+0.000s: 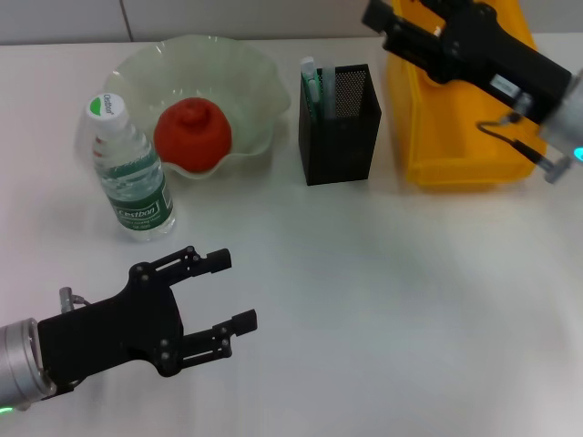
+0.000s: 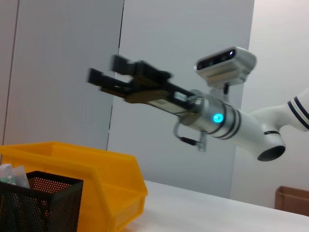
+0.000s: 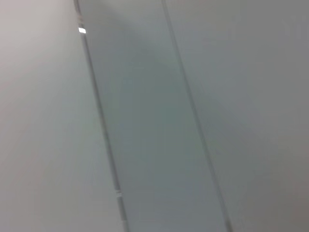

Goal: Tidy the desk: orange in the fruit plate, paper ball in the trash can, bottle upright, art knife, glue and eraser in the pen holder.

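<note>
Black and splayed, my left gripper (image 1: 226,294) hovers low over the bare table (image 1: 410,300), fingers spread, holding nothing, forearm reaching in from the near left. Beyond it the bottle (image 1: 132,173) stands upright beside the fruit plate (image 1: 246,68), which holds the orange (image 1: 192,137). The art knife (image 1: 312,86) sticks out of the pen holder (image 1: 342,127).

From my left wrist, my right gripper (image 2: 104,72) hangs raised above the trash can (image 2: 96,166), arm roughly level (fingers parted, nothing between them).

My right wrist sees only wall panels.
</note>
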Tool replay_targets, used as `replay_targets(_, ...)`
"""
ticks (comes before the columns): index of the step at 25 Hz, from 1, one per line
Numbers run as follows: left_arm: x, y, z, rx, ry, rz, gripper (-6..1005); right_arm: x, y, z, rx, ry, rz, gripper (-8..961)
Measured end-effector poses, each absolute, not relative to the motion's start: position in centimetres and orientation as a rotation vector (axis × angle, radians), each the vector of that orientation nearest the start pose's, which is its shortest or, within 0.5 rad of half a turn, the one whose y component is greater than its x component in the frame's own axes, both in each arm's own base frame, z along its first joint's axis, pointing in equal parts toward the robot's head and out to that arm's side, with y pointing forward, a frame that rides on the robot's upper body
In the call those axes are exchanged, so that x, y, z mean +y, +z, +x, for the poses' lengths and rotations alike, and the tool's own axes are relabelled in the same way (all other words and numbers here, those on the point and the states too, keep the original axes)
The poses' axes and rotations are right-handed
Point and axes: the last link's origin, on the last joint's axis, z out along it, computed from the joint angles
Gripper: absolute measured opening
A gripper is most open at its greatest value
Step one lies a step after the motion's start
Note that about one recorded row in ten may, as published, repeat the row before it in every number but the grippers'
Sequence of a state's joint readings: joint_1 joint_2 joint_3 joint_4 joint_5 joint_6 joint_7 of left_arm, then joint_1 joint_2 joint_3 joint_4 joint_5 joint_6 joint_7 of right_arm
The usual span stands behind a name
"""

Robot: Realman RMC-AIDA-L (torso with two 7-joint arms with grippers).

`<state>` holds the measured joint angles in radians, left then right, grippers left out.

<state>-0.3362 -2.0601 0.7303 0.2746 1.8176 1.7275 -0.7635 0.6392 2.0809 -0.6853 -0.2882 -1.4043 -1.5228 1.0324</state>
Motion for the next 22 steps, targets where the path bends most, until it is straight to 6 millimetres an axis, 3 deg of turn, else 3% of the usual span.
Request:
replay_targets(8,22.8,-3.5,-29.9,-0.388,-1.046,-2.651,770,31.8,0.9,23.5,0.455,1.217,-2.597,779)
replay_targets(13,23.2,-3.0,-29.9,-0.414,-1.028,-2.683,770,30.4,0.2,24.1,0.399,1.058,-2.806,779)
replay_targets(22,23.3,-2.5,-30.3,-0.437,-0.984,-2.726,770,29.5,-0.9,25.1,0.339,0.852,-2.969,779)
